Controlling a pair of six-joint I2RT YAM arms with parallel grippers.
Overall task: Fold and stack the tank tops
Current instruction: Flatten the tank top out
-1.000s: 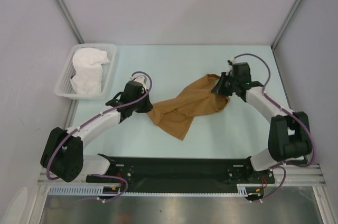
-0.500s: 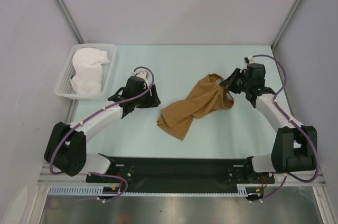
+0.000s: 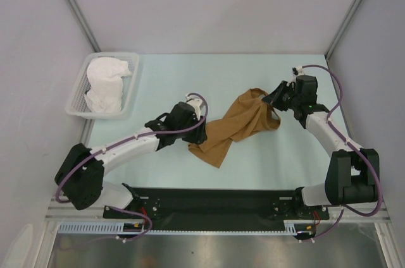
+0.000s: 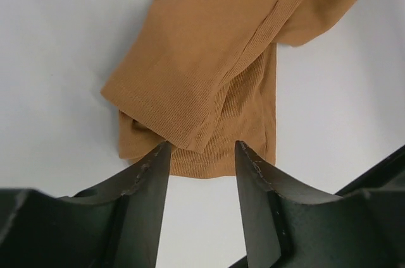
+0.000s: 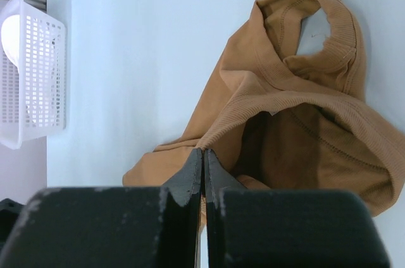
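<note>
Seen from above: a pale mint-green table (image 3: 253, 72), smooth and matte, closed in on three sides by plain grey walls (image 3: 209, 2) with slanting metal corner posts (image 3: 76, 9). Along the near edge, a black mounting rail (image 3: 215, 201) under both arm bases. In the far left corner, a white lattice basket (image 3: 81, 85) holding the white tank top (image 3: 104, 85), bunched into a lump. Just right of the table's middle, the tan tank top (image 3: 240, 122), crumpled into a diagonal strip on the bare surface, well apart from the basket. At its near-left hem, the left gripper (image 3: 201, 134) (image 4: 201, 148), jaws spread wide, one finger to each side of the doubled hem corner, not clamped on it. At its far-right strap end, the right gripper (image 3: 273, 98) (image 5: 204, 151), jaws pressed tight together, tips right at a ribbed edge of the cloth; impossible to tell whether pinching any fabric.
</note>
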